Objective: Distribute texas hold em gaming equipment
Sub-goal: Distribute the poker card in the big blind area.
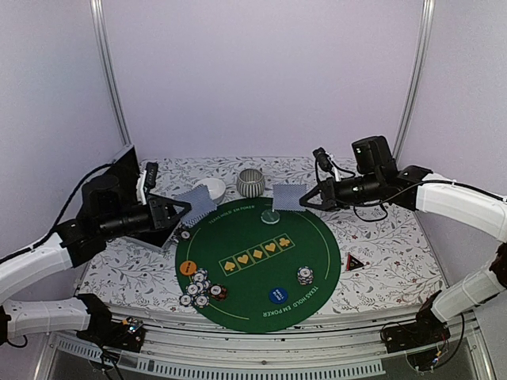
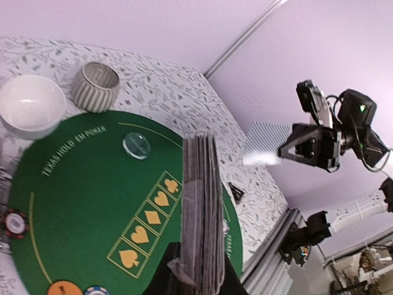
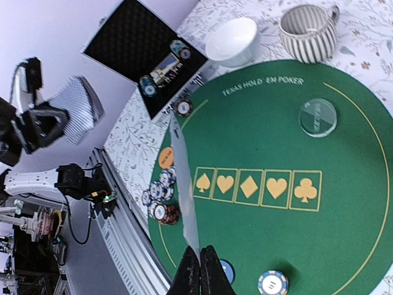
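My left gripper [image 1: 178, 208] is shut on a deck of grey-blue-backed cards [image 1: 195, 202], held above the mat's far left edge; the deck shows edge-on in the left wrist view [image 2: 202, 209]. My right gripper [image 1: 310, 198] is shut on a single card [image 1: 289, 195], seen edge-on in the right wrist view [image 3: 184, 184], above the mat's far right edge. On the mat lie a chip pile [image 1: 198, 289], a chip stack [image 1: 305, 275], an orange disc [image 1: 187, 267], a blue disc [image 1: 278, 295] and a pale disc [image 1: 271, 215]. The red-black triangle [image 1: 354, 262] lies on the cloth to the right.
The round green mat [image 1: 253, 277] covers the table's middle. A white bowl [image 1: 211, 188] and a striped grey mug [image 1: 252, 183] stand behind it. An open black case [image 3: 141, 43] with chips lies at the far left. A single chip [image 1: 184, 234] sits at the mat's left edge.
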Available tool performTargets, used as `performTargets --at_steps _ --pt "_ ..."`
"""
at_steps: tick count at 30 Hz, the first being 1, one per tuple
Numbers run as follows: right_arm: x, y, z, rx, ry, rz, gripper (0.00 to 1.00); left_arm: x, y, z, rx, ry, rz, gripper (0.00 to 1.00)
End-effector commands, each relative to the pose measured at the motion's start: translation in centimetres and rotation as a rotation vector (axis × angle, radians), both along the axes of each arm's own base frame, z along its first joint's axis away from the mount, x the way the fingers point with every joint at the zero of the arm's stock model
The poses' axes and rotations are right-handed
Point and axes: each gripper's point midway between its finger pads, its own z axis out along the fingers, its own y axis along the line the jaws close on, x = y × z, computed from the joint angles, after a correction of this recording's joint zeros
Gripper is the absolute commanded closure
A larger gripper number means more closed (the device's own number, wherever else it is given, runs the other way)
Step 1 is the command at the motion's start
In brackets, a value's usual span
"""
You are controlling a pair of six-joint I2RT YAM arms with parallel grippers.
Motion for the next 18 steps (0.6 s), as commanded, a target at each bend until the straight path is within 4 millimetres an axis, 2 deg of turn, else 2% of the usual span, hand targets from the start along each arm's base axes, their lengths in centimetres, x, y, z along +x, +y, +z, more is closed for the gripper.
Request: performTargets --at_steps 1,4,6,8,12,14,15,18 --pt "-1.2 -2.4 -4.4 -0.206 0.088 -0.013 0.98 3.3 2.3 2.3 0.116 -0.078 0.103 1.00" --pt "-1.5 -2.0 -5.6 -0.265 0.128 0.047 0.98 5.0 2.4 3.3 0.129 -0.091 0.107 1.00" --pt "-1.9 -0.7 -6.5 -0.279 0.157 0.086 0.98 5.9 2.8 4.1 0.135 -0.115 0.132 1.00" --pt "-1.8 2.2 -6.0 -0.239 0.134 0.140 0.98 6.7 3.7 4.8 0.142 -0.143 0.176 1.00" --pt "-2.7 9.5 -5.7 -0.029 0.172 0.260 0.98 7.6 5.9 5.4 0.187 -0.191 0.280 1.00" --pt "-2.7 12.9 -6.5 0.023 0.209 0.279 0.98 7.5 6.6 5.3 0.197 -0.215 0.307 1.00" --pt "-2.5 14.5 -8.2 0.015 0.246 0.275 0.98 7.4 6.8 5.5 0.197 -0.232 0.317 1.00" --pt "-1.6 18.4 -9.7 0.050 0.289 0.279 0.98 7.0 7.6 5.7 0.195 -0.263 0.338 1.00"
